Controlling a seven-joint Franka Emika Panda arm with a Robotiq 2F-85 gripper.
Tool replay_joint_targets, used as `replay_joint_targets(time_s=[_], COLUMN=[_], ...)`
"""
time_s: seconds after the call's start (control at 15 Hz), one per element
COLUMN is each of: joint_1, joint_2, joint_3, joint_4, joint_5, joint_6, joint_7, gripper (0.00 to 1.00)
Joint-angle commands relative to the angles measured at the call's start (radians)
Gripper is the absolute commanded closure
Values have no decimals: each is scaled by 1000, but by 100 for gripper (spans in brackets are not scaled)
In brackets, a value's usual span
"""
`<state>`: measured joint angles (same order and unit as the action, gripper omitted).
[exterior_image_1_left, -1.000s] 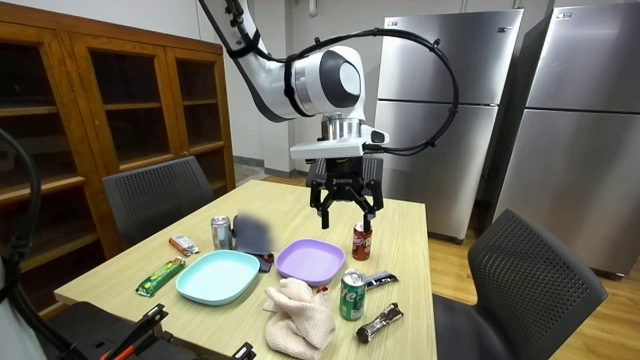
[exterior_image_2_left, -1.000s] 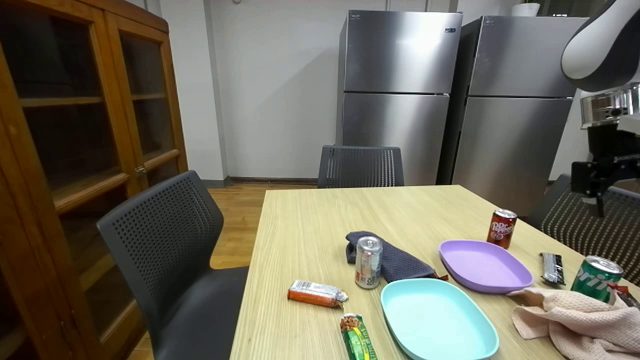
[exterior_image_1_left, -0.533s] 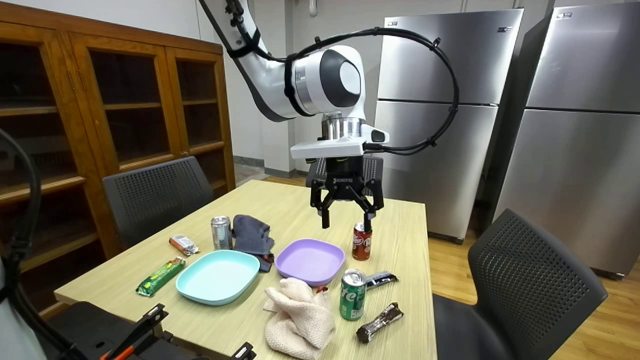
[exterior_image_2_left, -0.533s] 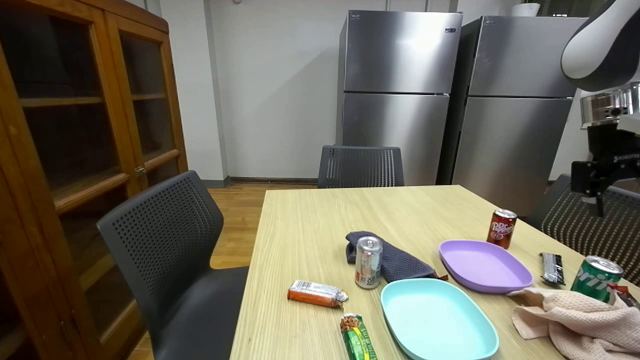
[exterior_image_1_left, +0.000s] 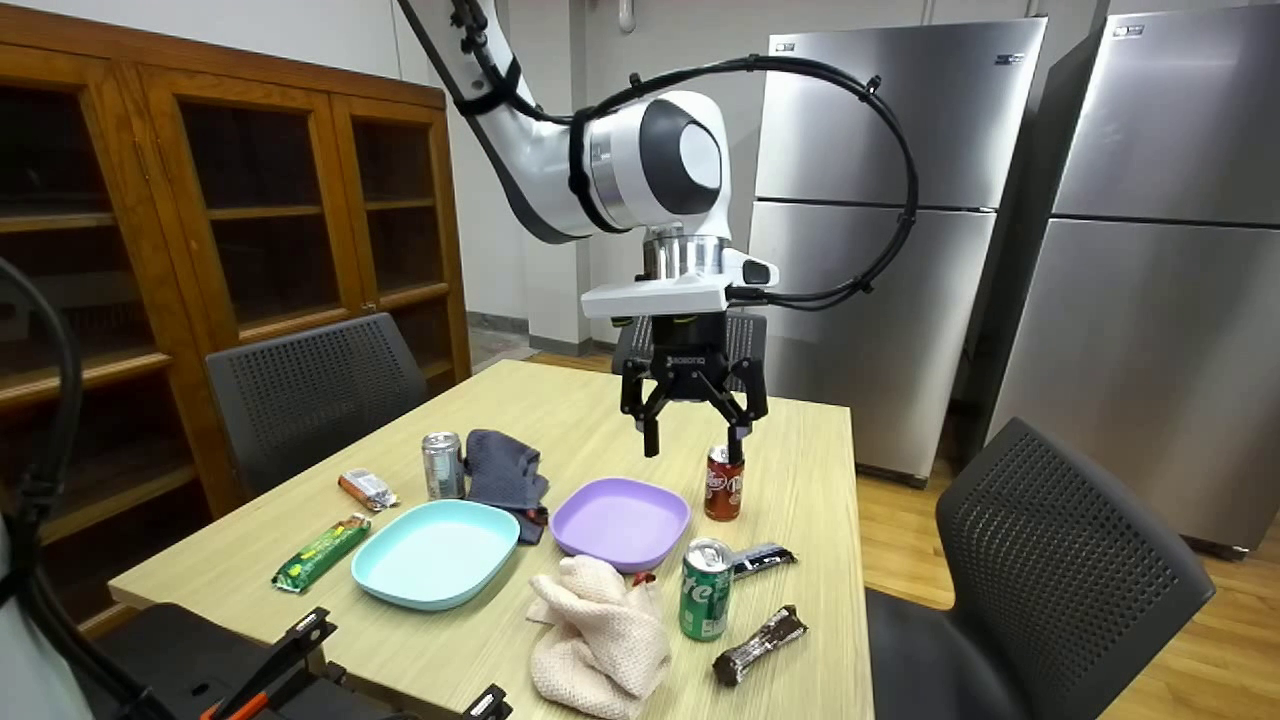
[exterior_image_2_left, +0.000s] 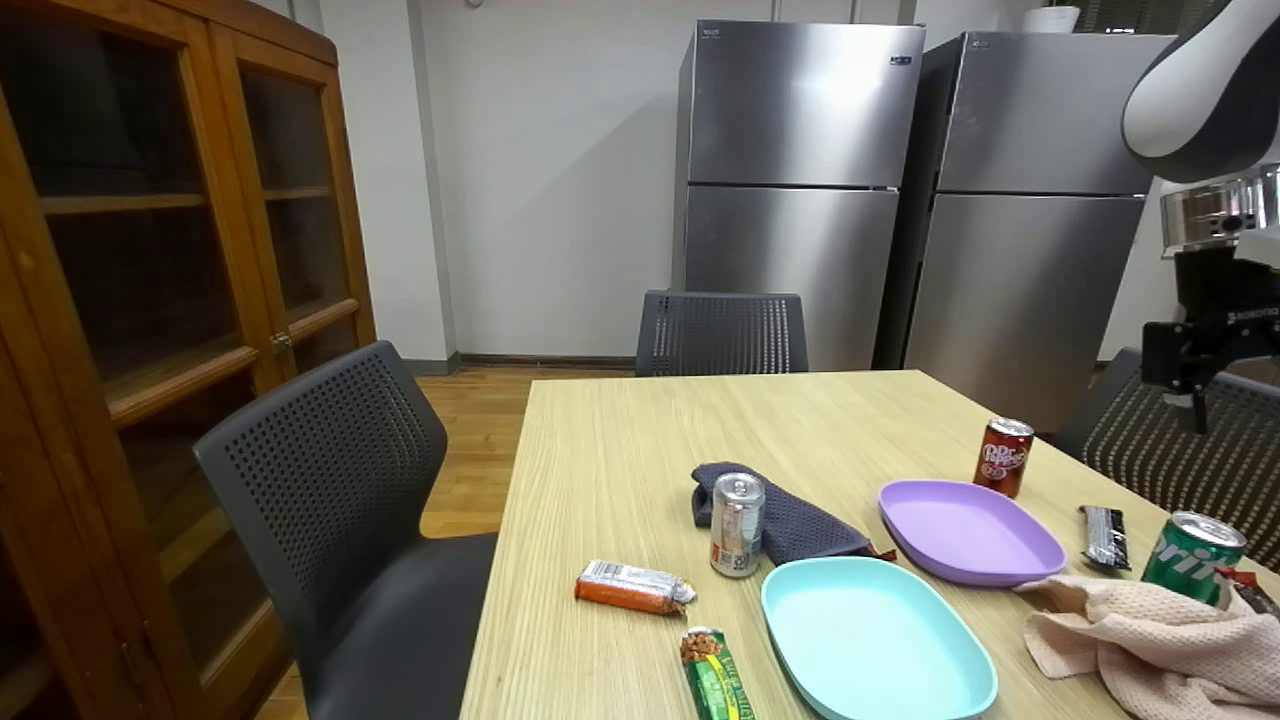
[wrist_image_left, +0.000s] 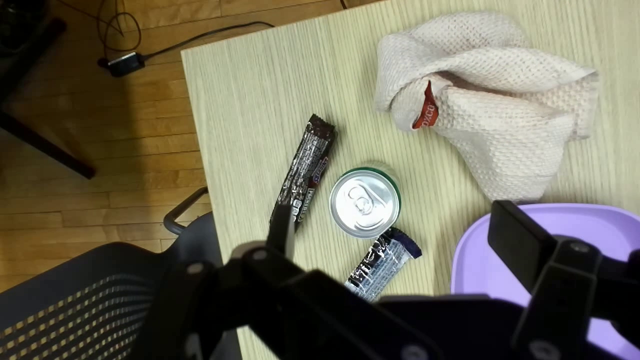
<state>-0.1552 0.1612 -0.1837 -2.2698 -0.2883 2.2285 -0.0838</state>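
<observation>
My arm (exterior_image_1_left: 545, 170) is white, with a dark grey cap (exterior_image_1_left: 662, 160) framing a pale disc (exterior_image_1_left: 700, 157). Black straps (exterior_image_1_left: 578, 160) bind to it a black cable (exterior_image_1_left: 911, 190) that bows out in a wide loop. Further down come a shiny metal collar (exterior_image_1_left: 688, 257) and a flat white bracket (exterior_image_1_left: 655, 300). My gripper (exterior_image_1_left: 693, 448) is black, lettered ROBOTIQ in white and studded with round grey screw heads (wrist_image_left: 580, 246).

Looking like an office break room: spotting two steel fridges (exterior_image_2_left: 795, 230) far right, a glass-doored wooden cabinet (exterior_image_1_left: 250, 205) left, and now, nearer, mesh-backed chairs (exterior_image_1_left: 1080, 540) around a table (exterior_image_1_left: 580, 425) bearing soda cans (exterior_image_1_left: 705, 592) and snack bars (exterior_image_1_left: 322, 553).
</observation>
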Motion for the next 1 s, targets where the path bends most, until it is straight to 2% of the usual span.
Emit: replay_joint_targets(time_s=[0.0, 0.4, 0.93], joint_1=[-7, -26, -61], joint_2=[4, 27, 98], joint_3=[1, -17, -17], joint_4=[3, -10, -27], joint_5=[0, -9, 50], joint_6=[8, 110, 262], joint_7=[-6, -27, -92], gripper=[0, 0, 0])
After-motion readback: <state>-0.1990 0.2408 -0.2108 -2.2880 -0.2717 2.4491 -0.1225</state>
